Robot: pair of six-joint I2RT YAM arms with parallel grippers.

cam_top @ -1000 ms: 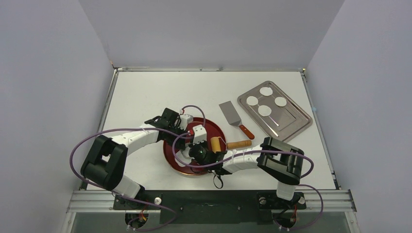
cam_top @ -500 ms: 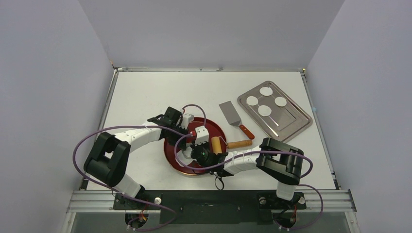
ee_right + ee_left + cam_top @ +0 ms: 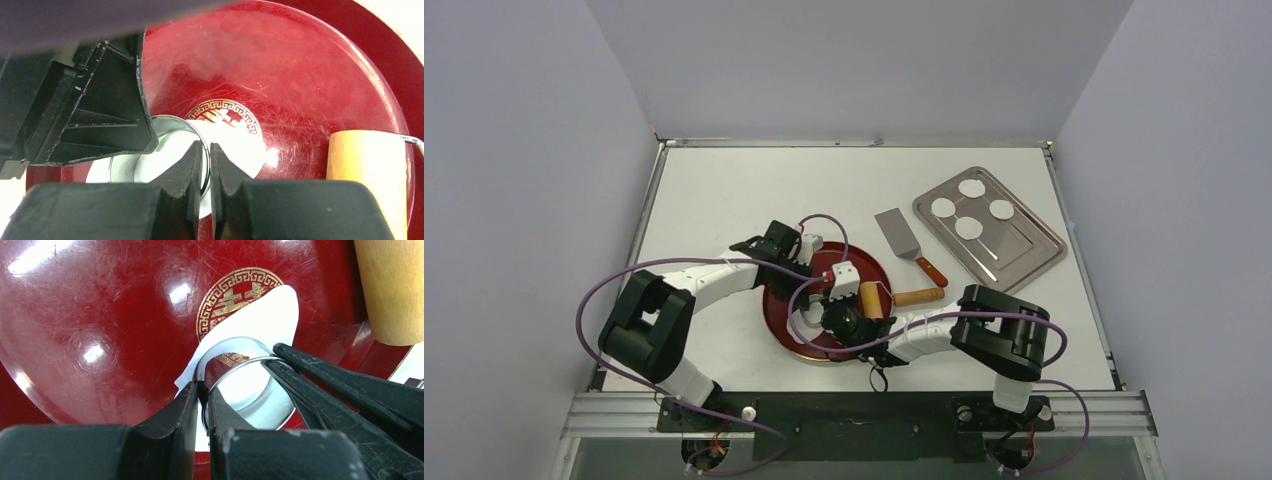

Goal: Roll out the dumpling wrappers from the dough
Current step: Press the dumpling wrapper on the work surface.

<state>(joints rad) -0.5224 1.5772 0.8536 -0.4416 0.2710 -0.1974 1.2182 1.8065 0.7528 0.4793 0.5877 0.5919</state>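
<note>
Over the dough [image 3: 260, 315], left claw [image 3: 202, 390], right claw [image 3: 206, 147] tight on ring [image 3: 231, 339]

Robot lab test cell, not a real kitchen: flat white table [image 3: 754, 190] boxed in by plain pale-lilac panel walls [image 3: 524, 150] left, right & far; white-and-black left robot arm [image 3: 704, 283] & matching right robot arm [image 3: 944, 328] bolted to aluminium rail [image 3: 614, 412] at near edge.

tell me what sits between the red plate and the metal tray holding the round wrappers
The spatula lies there, and the rolling pin's wooden handle pokes out past the red plate's rim just nearer the arms. The top view shows both.
</note>
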